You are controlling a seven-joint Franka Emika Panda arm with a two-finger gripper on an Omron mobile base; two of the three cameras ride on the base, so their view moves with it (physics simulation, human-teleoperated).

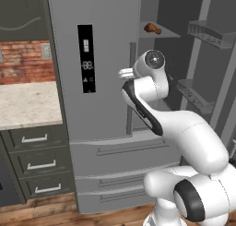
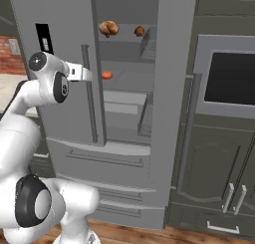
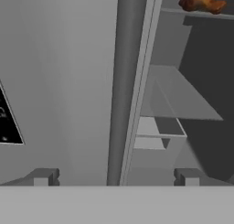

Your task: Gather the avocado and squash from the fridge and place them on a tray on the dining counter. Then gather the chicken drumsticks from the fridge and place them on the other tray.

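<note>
I'm hovering my gripper (image 3: 116, 176) just in front of the fridge door handle (image 3: 124, 86), fingers (image 3: 43, 176) spread wide and gripping nothing. Right of the handle, inside the open fridge, the squash (image 2: 107, 75) is sitting on a middle shelf. Above it, the chicken drumsticks (image 2: 109, 28) are lying on the top shelf (image 3: 196, 13).

Glossy white rounded arm (image 1: 184, 128), dark grey joint bands, round dark cap with pale ring; bulbous white base (image 2: 74, 203)
</note>
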